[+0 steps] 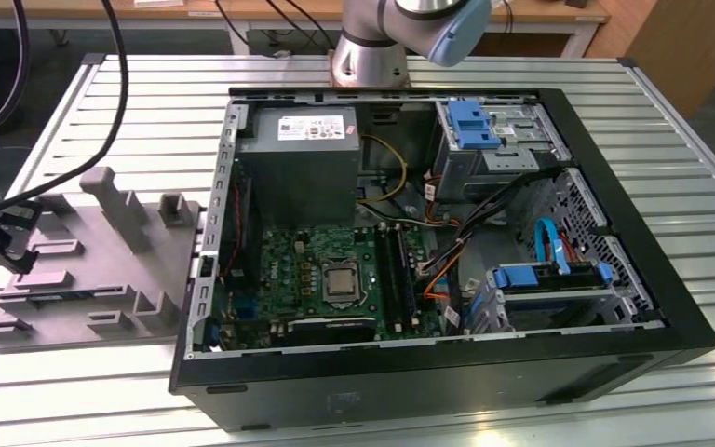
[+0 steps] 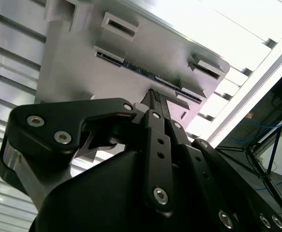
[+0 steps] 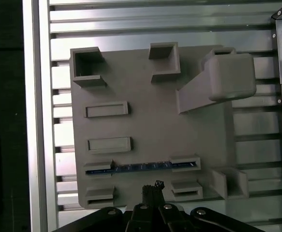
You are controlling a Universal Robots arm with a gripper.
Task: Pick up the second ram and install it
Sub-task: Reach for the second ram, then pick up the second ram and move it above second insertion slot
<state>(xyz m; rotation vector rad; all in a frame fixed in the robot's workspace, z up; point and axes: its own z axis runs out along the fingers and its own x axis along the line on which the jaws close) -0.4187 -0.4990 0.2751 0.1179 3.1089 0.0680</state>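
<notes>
Exterior view: open computer case (image 1: 457, 372) on slatted table (image 1: 681, 112), grey moulded tray (image 1: 97, 270) beside it at exterior view's left. Tray slot holds second ram (image 3: 145, 166) edge-up. Near it, gripper (image 3: 153, 185), fingers pressed together, empty. Risk: closed fingers jab stick, chipping board.

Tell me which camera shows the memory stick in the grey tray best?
The first wrist view: it looks straight down on the second ram, a dark strip held edge-on in slots of the grey tray. The second wrist view shows it slanted, from low down. In the exterior view it is too small to make out.
</notes>
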